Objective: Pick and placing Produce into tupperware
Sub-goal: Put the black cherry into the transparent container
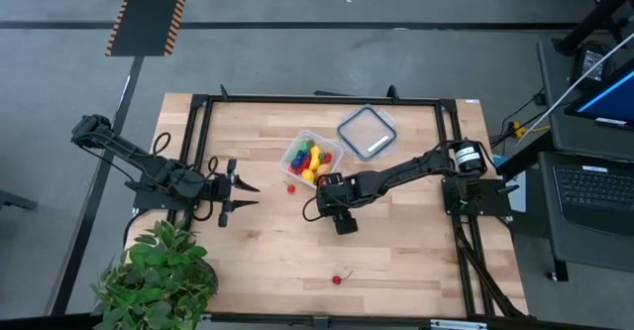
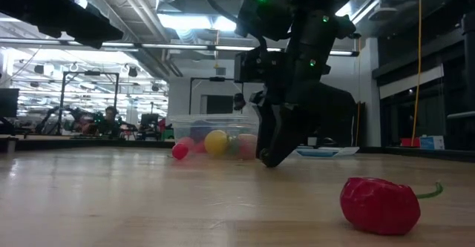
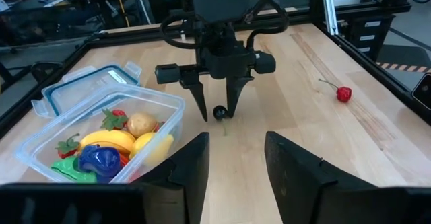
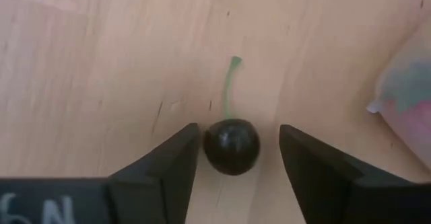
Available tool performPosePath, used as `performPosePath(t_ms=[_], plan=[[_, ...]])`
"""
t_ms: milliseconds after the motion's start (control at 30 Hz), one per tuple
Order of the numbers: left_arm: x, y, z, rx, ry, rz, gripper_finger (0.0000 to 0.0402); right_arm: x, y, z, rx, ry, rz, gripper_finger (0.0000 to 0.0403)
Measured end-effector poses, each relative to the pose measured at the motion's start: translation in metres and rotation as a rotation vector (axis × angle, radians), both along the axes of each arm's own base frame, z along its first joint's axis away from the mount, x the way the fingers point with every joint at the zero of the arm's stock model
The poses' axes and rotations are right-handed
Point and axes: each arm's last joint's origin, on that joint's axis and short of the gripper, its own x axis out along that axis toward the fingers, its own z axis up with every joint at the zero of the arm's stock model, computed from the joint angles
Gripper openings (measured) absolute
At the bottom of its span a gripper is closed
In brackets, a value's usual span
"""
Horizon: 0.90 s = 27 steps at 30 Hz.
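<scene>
Wooden table (image 1: 396, 261): tupperware (image 1: 311, 158), lid (image 1: 367, 132), dark cherry (image 4: 231, 146), two red fruits, potted plant (image 1: 158, 275).

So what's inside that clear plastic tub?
The tub holds toy produce: a banana, a potato, strawberries, something blue, something green. Whatever lies underneath them is covered.

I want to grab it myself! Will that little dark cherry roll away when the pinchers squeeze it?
It might. The dark cherry looks round and shiny, so it could slip or roll on the smooth table. The right gripper has a finger on each side, which should trap it. Its thin green stem looks bendy.
</scene>
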Motion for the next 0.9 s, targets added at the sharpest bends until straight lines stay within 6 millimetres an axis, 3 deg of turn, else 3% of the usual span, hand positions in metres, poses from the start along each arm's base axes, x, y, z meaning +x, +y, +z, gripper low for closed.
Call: performPosePath(t_ms=[300,633,900], plan=[[0.000,0.000,0.000,-0.001,-0.001,0.000,0.0131,0.000,0.000,0.000,0.009,0.004,0.005,0.0113],[0.000,0.000,0.000,-0.003,-0.002,0.001,0.0141,0.000,-0.007,0.003,0.141,0.008,-0.046,0.0112],[0.000,0.000,0.001,0.007,-0.007,-0.002,0.0145,-0.001,-0.015,0.035,0.171,-0.077,-0.029,0.0112]])
